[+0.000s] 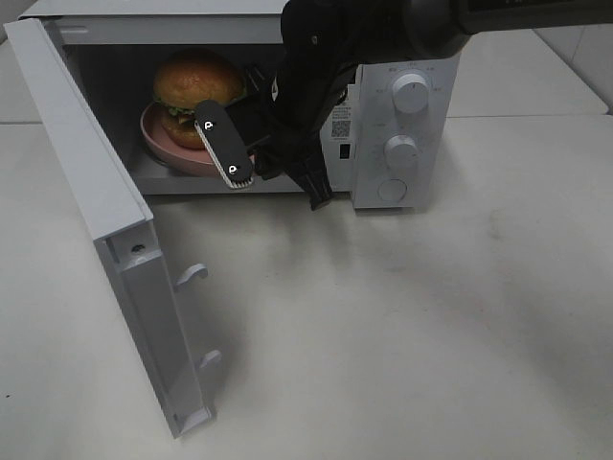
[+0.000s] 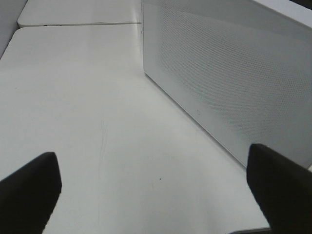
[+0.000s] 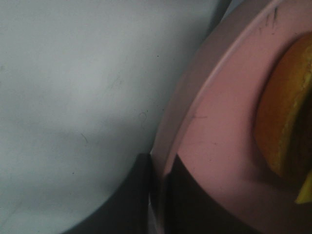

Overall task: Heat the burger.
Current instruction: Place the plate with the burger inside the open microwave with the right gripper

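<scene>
The burger [image 1: 196, 81], with a glossy golden-brown bun and green lettuce, sits on a round pink plate [image 1: 161, 137] inside the open white microwave [image 1: 369, 144]. My right gripper [image 1: 230, 153] reaches into the cavity and is shut on the plate's near rim. In the right wrist view its dark fingers [image 3: 190, 195] pinch the pink plate rim [image 3: 209, 97], and the burger's bun edge [image 3: 282, 126] shows beyond them. My left gripper [image 2: 156, 195] stands open over bare table beside the microwave's perforated white wall [image 2: 229, 73], with nothing between its fingers. The exterior high view does not show it.
The microwave door [image 1: 105, 211] hangs wide open to the left, with two latch hooks [image 1: 192, 275] on its inner face. Two round knobs [image 1: 410, 94] sit on the control panel at the right. White table [image 1: 412, 326] spreads in front.
</scene>
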Action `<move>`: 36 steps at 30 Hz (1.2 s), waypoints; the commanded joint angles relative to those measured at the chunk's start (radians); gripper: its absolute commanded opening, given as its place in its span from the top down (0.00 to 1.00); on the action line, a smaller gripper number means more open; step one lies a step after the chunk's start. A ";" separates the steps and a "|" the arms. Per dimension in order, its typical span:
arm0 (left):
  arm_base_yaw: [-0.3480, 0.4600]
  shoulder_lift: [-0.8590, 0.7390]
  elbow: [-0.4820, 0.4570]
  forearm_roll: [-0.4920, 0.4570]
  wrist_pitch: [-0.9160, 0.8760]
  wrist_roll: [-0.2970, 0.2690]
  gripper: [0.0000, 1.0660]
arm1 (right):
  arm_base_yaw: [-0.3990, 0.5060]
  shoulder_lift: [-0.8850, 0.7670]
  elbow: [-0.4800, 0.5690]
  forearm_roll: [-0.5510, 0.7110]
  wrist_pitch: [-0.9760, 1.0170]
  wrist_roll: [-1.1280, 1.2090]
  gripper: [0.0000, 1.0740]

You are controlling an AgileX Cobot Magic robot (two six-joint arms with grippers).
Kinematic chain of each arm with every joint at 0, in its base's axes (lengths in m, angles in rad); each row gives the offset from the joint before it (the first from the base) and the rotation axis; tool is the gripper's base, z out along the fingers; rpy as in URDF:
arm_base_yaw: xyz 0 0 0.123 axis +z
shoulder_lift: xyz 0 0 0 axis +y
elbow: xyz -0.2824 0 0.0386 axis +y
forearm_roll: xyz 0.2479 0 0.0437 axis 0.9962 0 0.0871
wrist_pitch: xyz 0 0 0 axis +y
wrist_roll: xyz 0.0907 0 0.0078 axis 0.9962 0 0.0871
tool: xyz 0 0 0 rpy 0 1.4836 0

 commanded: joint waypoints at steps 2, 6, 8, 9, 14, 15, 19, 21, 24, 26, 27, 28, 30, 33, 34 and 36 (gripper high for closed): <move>0.001 -0.023 0.003 -0.006 -0.013 0.000 0.08 | 0.003 0.011 -0.061 -0.019 -0.042 0.053 0.99; 0.001 -0.023 0.003 -0.006 -0.013 0.001 0.08 | 0.003 0.050 -0.126 -0.047 -0.039 0.085 0.98; 0.001 -0.023 0.003 -0.006 -0.013 0.001 0.08 | 0.003 0.060 -0.141 -0.048 -0.032 0.094 0.98; 0.001 -0.023 0.003 -0.006 -0.013 0.001 0.08 | 0.002 0.079 -0.169 -0.048 -0.016 0.111 0.98; 0.001 -0.023 0.003 -0.006 -0.013 0.001 0.08 | 0.000 0.120 -0.219 -0.051 -0.015 0.138 0.97; 0.001 -0.023 0.003 -0.006 -0.013 0.001 0.08 | 0.000 0.126 -0.228 -0.056 -0.014 0.138 0.97; 0.001 -0.023 0.003 -0.006 -0.013 0.001 0.08 | 0.000 0.152 -0.259 -0.072 -0.013 0.164 0.96; 0.001 -0.023 0.003 -0.006 -0.013 0.001 0.08 | 0.000 0.166 -0.276 -0.074 -0.016 0.176 0.94; 0.001 -0.023 0.003 -0.006 -0.013 0.001 0.08 | 0.000 0.170 -0.275 -0.073 -0.018 0.176 0.94; 0.001 -0.023 0.003 -0.006 -0.013 0.001 0.08 | 0.000 0.174 -0.275 -0.069 -0.021 0.188 0.89; 0.001 -0.023 0.003 -0.006 -0.013 0.001 0.08 | 0.000 0.174 -0.275 -0.069 -0.021 0.188 0.89; 0.001 -0.023 0.003 -0.006 -0.013 0.001 0.08 | 0.000 0.174 -0.275 -0.069 -0.021 0.199 0.87; 0.001 -0.023 0.003 -0.006 -0.013 0.001 0.08 | 0.000 0.174 -0.275 -0.069 -0.030 0.224 0.82; 0.001 -0.023 0.003 -0.006 -0.013 0.001 0.08 | 0.000 0.174 -0.275 -0.070 -0.037 0.260 0.73; 0.001 -0.023 0.003 -0.006 -0.013 0.001 0.08 | 0.000 0.174 -0.275 -0.070 -0.037 0.281 0.65; 0.001 -0.023 0.003 -0.006 -0.013 0.001 0.08 | 0.000 0.174 -0.275 -0.070 -0.037 0.309 0.62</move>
